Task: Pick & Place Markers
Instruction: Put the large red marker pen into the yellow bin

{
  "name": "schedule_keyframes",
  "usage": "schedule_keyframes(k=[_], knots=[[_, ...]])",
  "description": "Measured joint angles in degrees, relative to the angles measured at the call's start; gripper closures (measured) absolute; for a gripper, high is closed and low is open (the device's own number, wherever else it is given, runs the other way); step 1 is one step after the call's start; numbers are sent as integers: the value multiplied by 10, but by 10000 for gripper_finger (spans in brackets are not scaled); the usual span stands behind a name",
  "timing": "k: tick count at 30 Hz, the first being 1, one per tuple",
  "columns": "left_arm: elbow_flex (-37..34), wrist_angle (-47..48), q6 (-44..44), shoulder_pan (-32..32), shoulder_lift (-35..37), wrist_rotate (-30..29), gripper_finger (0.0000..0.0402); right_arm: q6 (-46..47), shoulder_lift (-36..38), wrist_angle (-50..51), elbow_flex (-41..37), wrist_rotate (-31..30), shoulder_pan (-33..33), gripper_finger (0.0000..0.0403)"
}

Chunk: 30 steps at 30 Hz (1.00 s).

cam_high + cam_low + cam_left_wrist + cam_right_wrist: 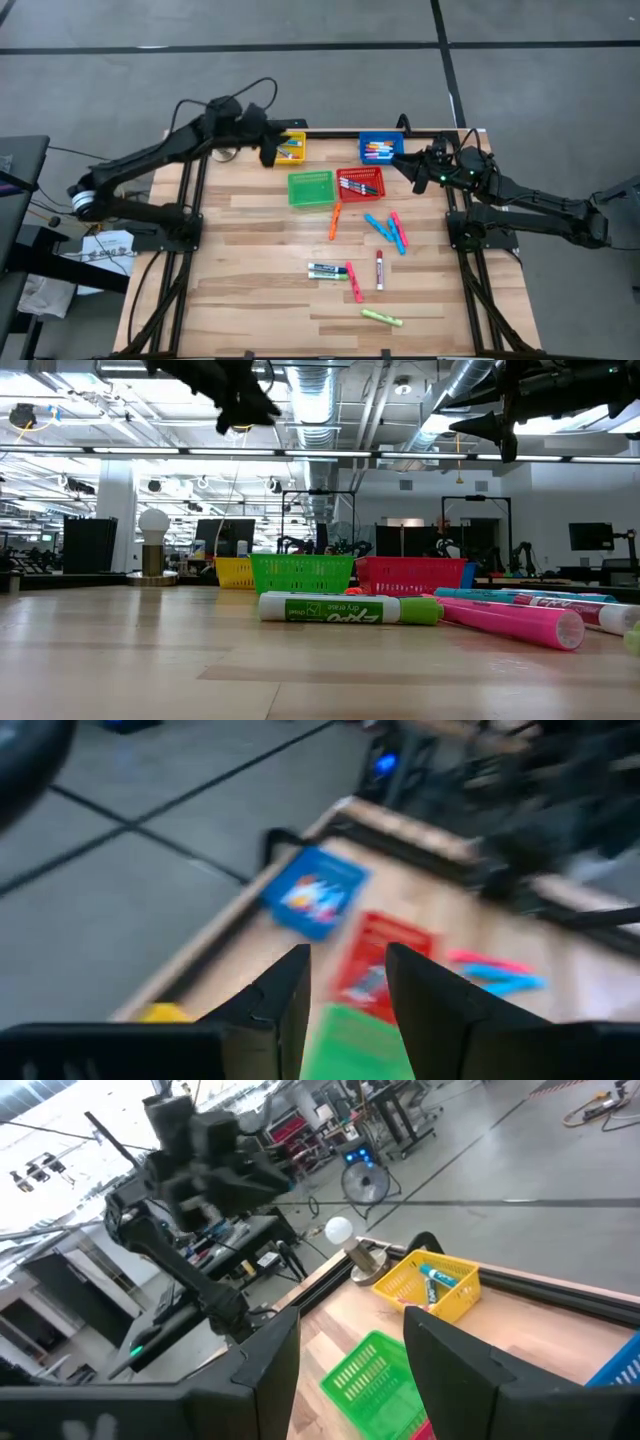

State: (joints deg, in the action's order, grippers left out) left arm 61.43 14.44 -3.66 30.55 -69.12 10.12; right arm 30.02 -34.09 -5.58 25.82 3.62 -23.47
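Both pincers are hanging open, empty | left pincer (268, 152) upper left over yellow basket (291, 149), right pincer (412, 166) upper right by blue basket (381, 150) | we are judging loose markers (388, 229) mid-frame next; we are aiming across one barrel.

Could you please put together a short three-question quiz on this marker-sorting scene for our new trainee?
1. True or false: the green basket holds markers.
2. Which basket does the left tool hover beside? A red, B yellow, C blue.
3. Fill in: the right tool is near the ____ basket.

Key:
1. False; it looks empty.
2. B, the yellow basket.
3. Blue; the blue basket already holds markers.
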Motion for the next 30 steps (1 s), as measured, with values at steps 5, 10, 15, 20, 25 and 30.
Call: schedule_keyframes(k=[5, 10, 15, 20, 25, 30], knots=[[-32, 1, -76, -83, 52, 1, 271, 0, 0, 0, 0, 8, 6, 234], [-64, 2, -166, -174, 68, -17, 271, 0, 0, 0, 0, 57, 6, 237], [-94, -4, -255, -269, 58, -60, 271, 0, 0, 0, 0, 112, 6, 236], [-107, -8, -330, -351, 28, -113, 271, 4, 0, 0, 0, 176, 11, 239], [-110, -14, -358, -414, -11, -162, 271, 15, 0, 0, 0, 188, 53, 239], [-110, -15, -359, -456, -67, -174, 271, 15, 0, 0, 0, 189, 122, 239]])
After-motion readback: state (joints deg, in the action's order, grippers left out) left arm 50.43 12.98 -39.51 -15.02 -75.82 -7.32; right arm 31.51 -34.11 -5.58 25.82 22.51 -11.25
